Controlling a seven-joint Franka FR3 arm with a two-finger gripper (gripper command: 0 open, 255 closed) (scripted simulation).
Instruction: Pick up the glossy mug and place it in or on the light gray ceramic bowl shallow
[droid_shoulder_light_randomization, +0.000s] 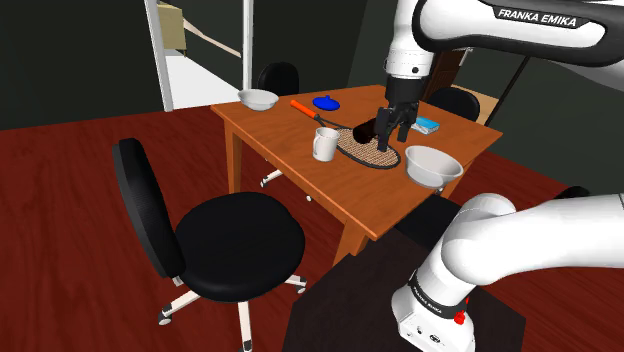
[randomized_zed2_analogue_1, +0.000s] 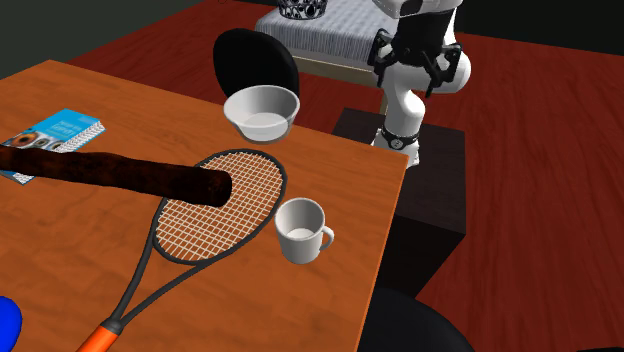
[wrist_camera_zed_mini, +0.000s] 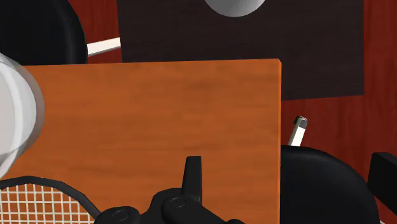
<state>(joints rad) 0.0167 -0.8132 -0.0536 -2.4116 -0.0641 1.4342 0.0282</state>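
A glossy white mug (droid_shoulder_light_randomization: 325, 144) stands upright on the wooden table (droid_shoulder_light_randomization: 300, 170), beside the racket's head; its handle points toward the table's edge in the second exterior view (randomized_zed2_analogue_1: 301, 231). My black gripper (droid_shoulder_light_randomization: 391, 140) hangs open high above the table's edge near the stand, to the right of the mug in the shoulder view, holding nothing. One finger (wrist_camera_zed_mini: 193, 181) shows over bare table in the wrist view. A shallow pale bowl (droid_shoulder_light_randomization: 259, 99) sits at the table's far corner. A deeper pale bowl (droid_shoulder_light_randomization: 433, 164) (randomized_zed2_analogue_1: 262, 111) sits about midway along the edge facing the stand, and its rim (wrist_camera_zed_mini: 16, 121) shows in the wrist view.
A racket (droid_shoulder_light_randomization: 365, 148) (randomized_zed2_analogue_1: 210, 215) with an orange grip lies across the table. A dark brown rod (randomized_zed2_analogue_1: 120, 172) crosses above it. A blue object (droid_shoulder_light_randomization: 326, 102) and a booklet (droid_shoulder_light_randomization: 428, 124) lie farther back. Black chairs (droid_shoulder_light_randomization: 225, 240) stand around the table.
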